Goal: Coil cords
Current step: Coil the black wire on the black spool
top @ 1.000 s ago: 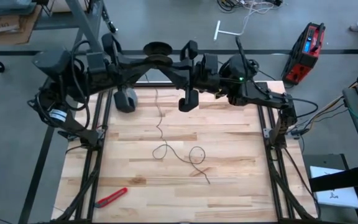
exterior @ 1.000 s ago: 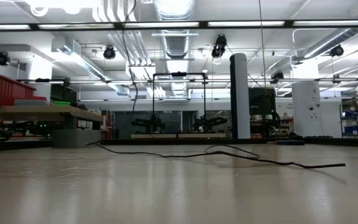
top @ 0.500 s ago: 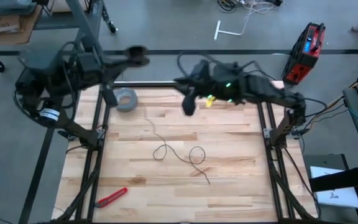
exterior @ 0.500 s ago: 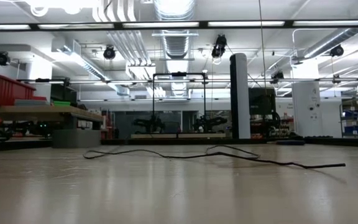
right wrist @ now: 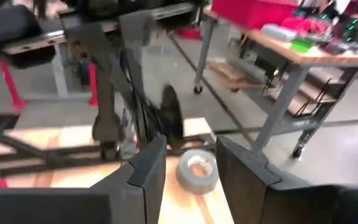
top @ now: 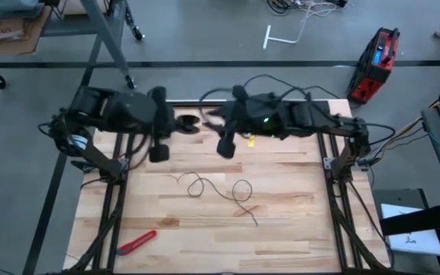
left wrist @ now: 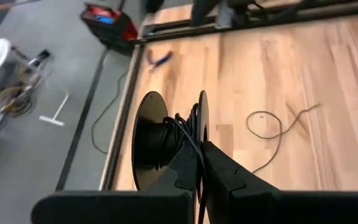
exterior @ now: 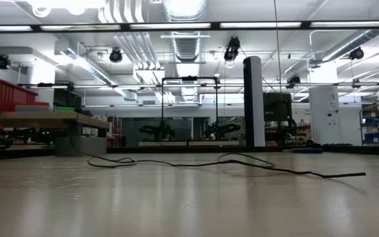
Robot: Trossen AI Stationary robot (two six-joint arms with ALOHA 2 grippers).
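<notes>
High view first: a pale wooden table (top: pixel 281 229) on a dark frame stands on a grey concrete floor, with a red and black case (top: pixel 376 55) on the floor beyond its far right corner and a white T-shaped tool (top: pixel 277 37) lying farther back. A red utility knife (top: pixel 136 242) lies near the table's front left corner. The thin black cord (top: pixel 220 189) sprawls across the middle of the boards in a couple of loose loops, its free end trailing toward the front. Seen level across the tabletop, the same cord runs low over the surface before a workshop of benches, pipes and ceiling lights.

Both arms reach in over the back edge of the table, their wrists turned toward each other. The left gripper (top: pixel 180 126) holds the small black reel (left wrist: pixel 166 143), its fingers pinching one of the two round flanges, and the cord leads off the reel down toward the boards. The right gripper (top: pixel 212 121) sits just beside it, nearly facing it, with its fingers (right wrist: pixel 151 165) spread and nothing between them. Past those fingers, the grey tape roll (right wrist: pixel 197 169) lies flat on the table by the back edge, near the left arm's base.
</notes>
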